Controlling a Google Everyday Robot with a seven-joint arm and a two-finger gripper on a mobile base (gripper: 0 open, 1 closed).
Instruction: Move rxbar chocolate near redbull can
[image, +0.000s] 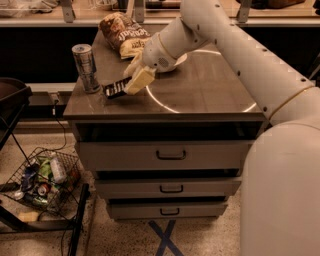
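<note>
Sticking out to the left from the gripper (136, 79), the rxbar chocolate (115, 89) sits low over the front left part of the brown tabletop (200, 95), its dark wrapper tilted a little, with the left end free and the right end tucked between the cream-coloured fingers (141, 79), which are opening. From where I stand I cannot tell whether the bar's underside touches the surface or hangs just above it. Just beside its free end, a bit further left and back, the redbull can (86, 68) stands upright near the left edge of the top; the two are close but apart. Behind the gripper lies a crinkled brown chip bag (125, 35), and the edge of a white bowl (179, 59) peeks out from behind the wrist. The white arm (240, 45) reaches in from the right, crossing over a bright ring of light (160, 102) on the wood. Below the top are three drawers (171, 155) with dark handles. On the floor to the left a wire basket (45, 175) holds cans and bottles, and a blue tape cross (165, 235) marks the floor in front.
</note>
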